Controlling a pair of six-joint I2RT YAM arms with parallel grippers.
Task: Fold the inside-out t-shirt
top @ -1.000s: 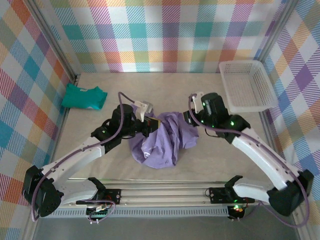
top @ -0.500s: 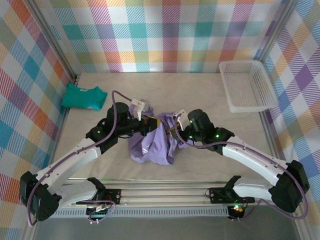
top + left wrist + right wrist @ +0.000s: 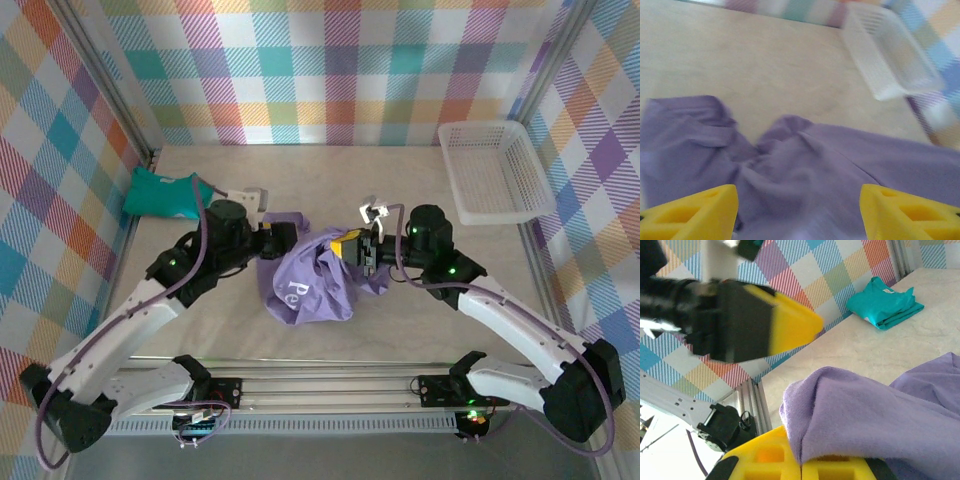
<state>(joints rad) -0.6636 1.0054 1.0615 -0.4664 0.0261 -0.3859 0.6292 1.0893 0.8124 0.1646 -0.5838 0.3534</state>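
R fingers (image 3: 771, 459) pinch t-shirt (image 3: 875, 415) edge | L fingers (image 3: 692, 211) apart over it

I work in a lab test cell: my table (image 3: 330, 170) is boxed in by plaid cloth walls (image 3: 330, 70) on metal framing (image 3: 116, 100), with a metal rail (image 3: 330, 392) along the near edge where I am bolted down.

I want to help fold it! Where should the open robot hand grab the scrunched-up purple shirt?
Probably the raised crease on the left half of the t-shirt, sitting between the open fingers of the left gripper. Come in from the left with the fingers across the crease. It stands up off the table, so there is cloth to pinch. The right gripper already pinches the right edge.
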